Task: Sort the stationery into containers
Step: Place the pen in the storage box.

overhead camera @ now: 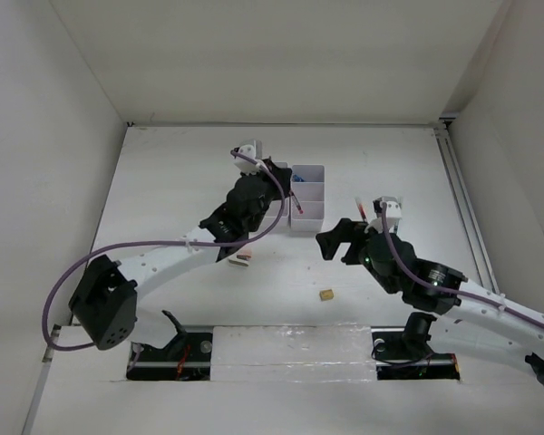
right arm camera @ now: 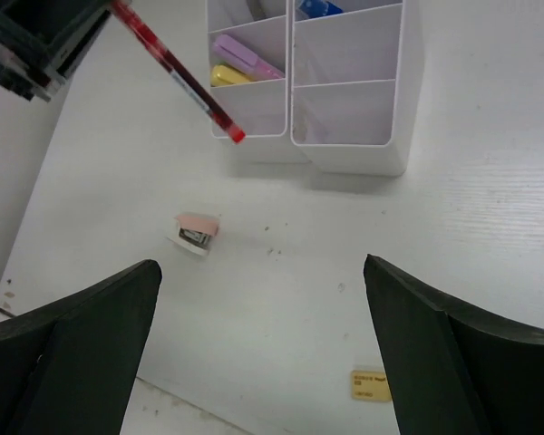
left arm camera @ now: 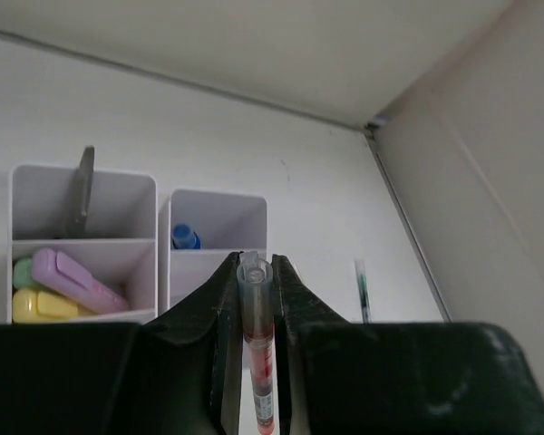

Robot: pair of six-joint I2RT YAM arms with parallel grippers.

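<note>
My left gripper (left arm camera: 256, 299) is shut on a red pen (left arm camera: 257, 335) and holds it above the near side of the two joined white organisers (left arm camera: 208, 207), as the top view (overhead camera: 279, 188) also shows. The left organiser holds scissors (left arm camera: 84, 190) in its far compartment and pink (left arm camera: 77, 281) and yellow (left arm camera: 41, 306) highlighters in the middle one. The right organiser holds the blue-capped glue bottle (left arm camera: 185, 237). My right gripper (right arm camera: 263, 344) is open and empty above the table, to the right of the organisers (overhead camera: 340, 237). The white-pink stapler (right arm camera: 198, 234) and tan eraser (right arm camera: 370, 384) lie loose on the table.
Another pen (left arm camera: 361, 290) lies on the table right of the organisers. White walls enclose the table on the left, back and right. In the top view the stapler (overhead camera: 240, 260) lies under the left arm and the eraser (overhead camera: 326, 294) lies near the front middle.
</note>
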